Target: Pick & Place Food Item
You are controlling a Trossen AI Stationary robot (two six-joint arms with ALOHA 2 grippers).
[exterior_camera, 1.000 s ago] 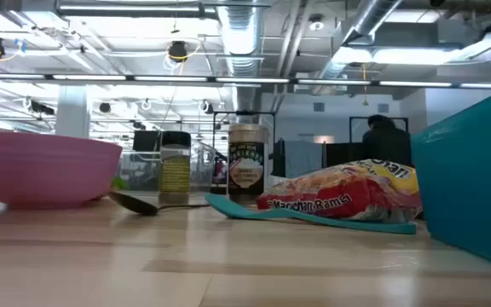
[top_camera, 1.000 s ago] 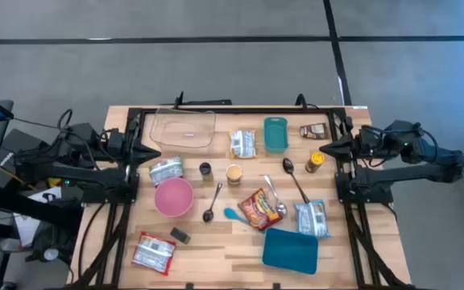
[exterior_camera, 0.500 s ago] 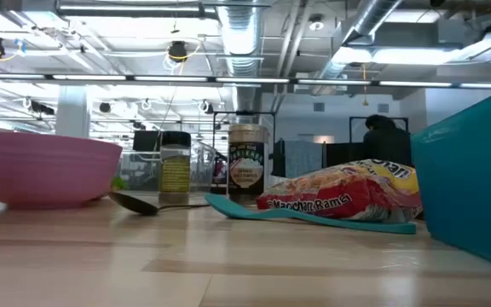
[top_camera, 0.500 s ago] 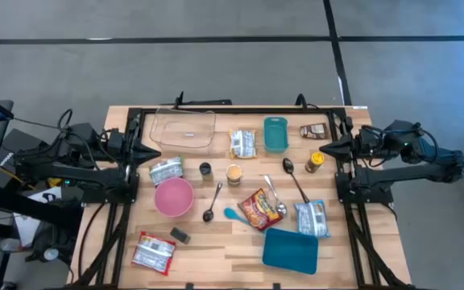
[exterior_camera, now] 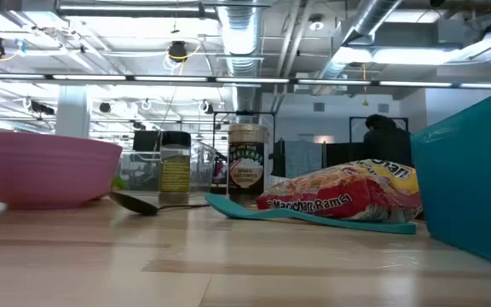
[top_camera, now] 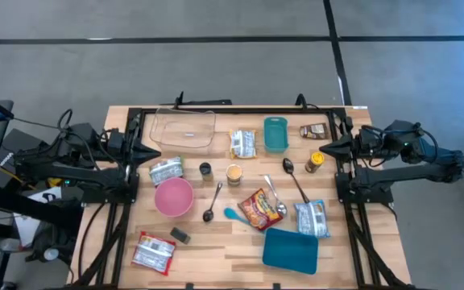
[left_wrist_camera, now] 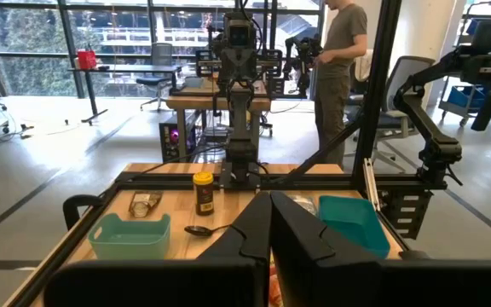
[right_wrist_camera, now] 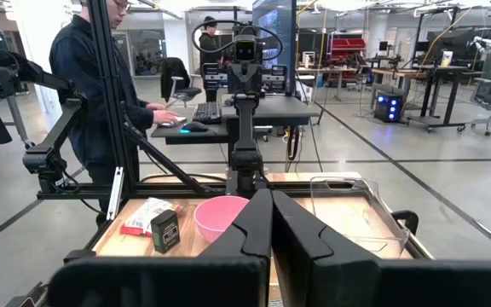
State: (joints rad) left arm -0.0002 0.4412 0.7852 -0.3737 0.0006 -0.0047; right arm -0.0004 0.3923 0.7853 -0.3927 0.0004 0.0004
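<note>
Waiting: both arms sat parked at the table's sides, neither reaching over the goods, so I judged no pick had begun.
Left gripper: at the left edge, pointing inward, fingers pressed together and empty; a resting pose, not an approach.
Right gripper: at the right edge, facing the left one, fingers likewise closed on nothing.
Table: wooden, with goods spread across its middle, within reach of either arm.
Food items: the task named none in particular. A red noodle packet lay near the centre, its edge over a teal spoon; a silvery packet lay just right of it, another at the far side, and a red-and-white packet at the near left corner.
Likely receivers: a pink bowl left of centre, a clear tray at the far left, a small teal tub at the far middle, and a large teal box at the near right; all stood open side up, which suits dropping something in.
Other things: two metal spoons flanked the noodle packet, and small jars stood upright in a row.
Next move, as judged: either arm would need to spread its fingers before coming down on a flat packet.
</note>
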